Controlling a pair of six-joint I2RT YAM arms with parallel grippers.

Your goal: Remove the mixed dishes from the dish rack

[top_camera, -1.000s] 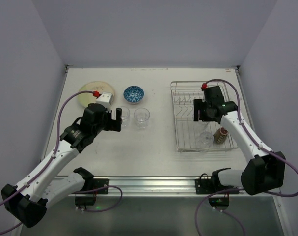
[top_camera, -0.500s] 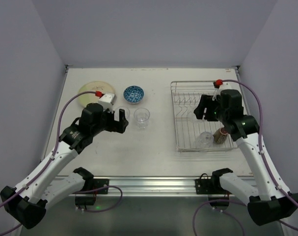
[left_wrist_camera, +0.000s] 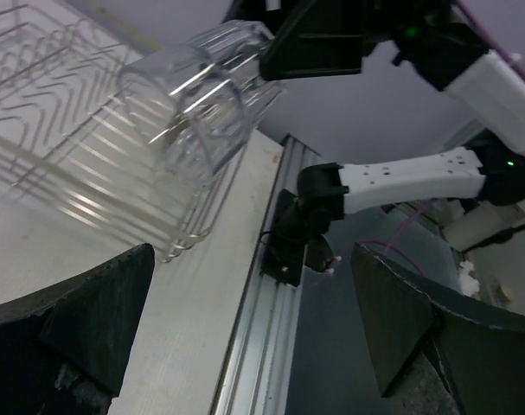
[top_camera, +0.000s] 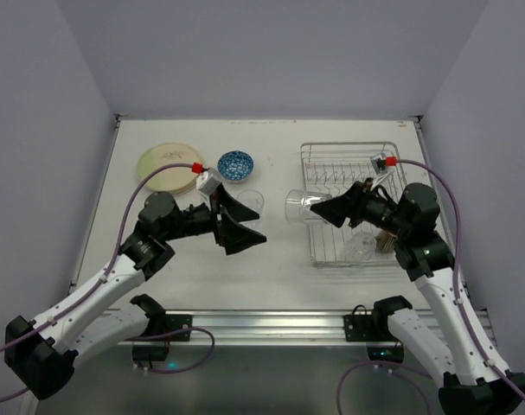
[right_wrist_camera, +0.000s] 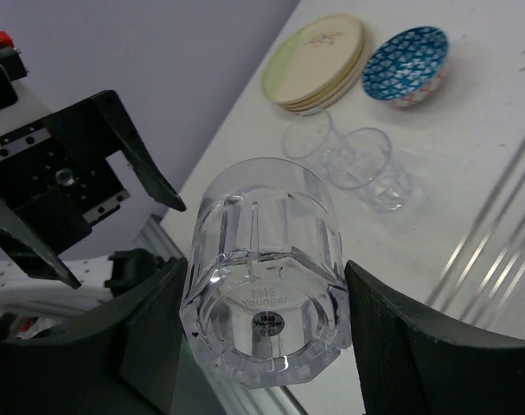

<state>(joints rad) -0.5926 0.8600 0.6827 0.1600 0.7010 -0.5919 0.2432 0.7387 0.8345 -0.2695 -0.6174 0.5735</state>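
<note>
My right claw point(top_camera: 321, 210) is clamped on a clear glass point(top_camera: 301, 206), held on its side at mid-frame in the top view, just left of the dish rack point(top_camera: 344, 145). My left claw point(top_camera: 242, 226) gapes wide and empty, left of centre. The plates point(top_camera: 165, 166) and blue bowl point(top_camera: 235, 164) sit on the bench point(top_camera: 279, 259), upper left.

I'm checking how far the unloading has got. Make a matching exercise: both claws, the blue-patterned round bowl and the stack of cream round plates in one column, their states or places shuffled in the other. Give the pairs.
1. right claw
2. left claw
3. blue-patterned round bowl
4. stack of cream round plates

A. on the white table, toward its far left corner
B. shut on a clear ribbed glass tumbler, held off the table
C. open, empty
D. on the table, just right of the plates

Pairs: 1-B, 2-C, 3-D, 4-A
</note>
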